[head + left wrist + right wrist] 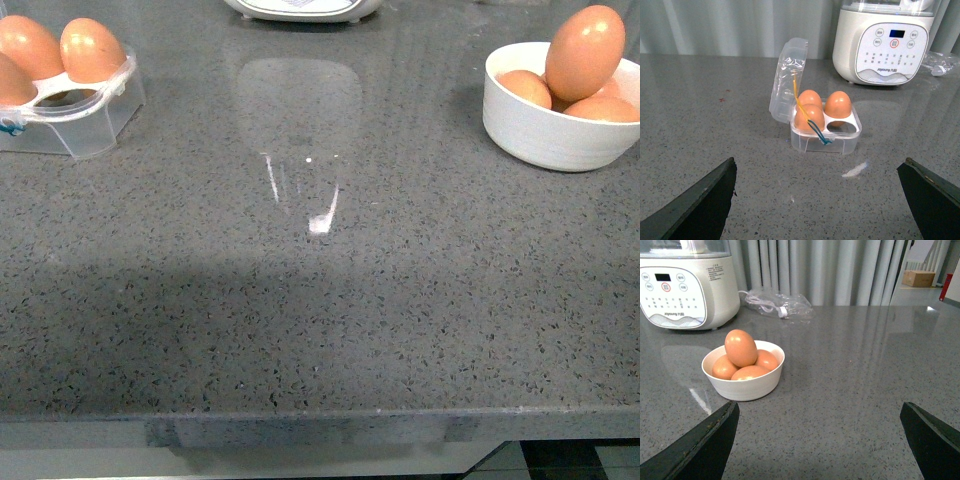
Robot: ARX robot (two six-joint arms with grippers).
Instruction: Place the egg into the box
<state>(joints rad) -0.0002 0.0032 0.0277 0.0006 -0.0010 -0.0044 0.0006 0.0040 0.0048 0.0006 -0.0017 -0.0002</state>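
Reaching for the egg well means a slow, centred approach with light pressure. Nearest, both arms hang empty over the grey counter: the right gripper has its fingers spread wide, and so has the left gripper. Ahead of the right one sits the white bowl, where the egg perches on top of three others. I would close on its sides without nudging those beneath. The box stands ahead of the left gripper, lid up, with three cups filled and the free cup on its near side. A white appliance stands behind.
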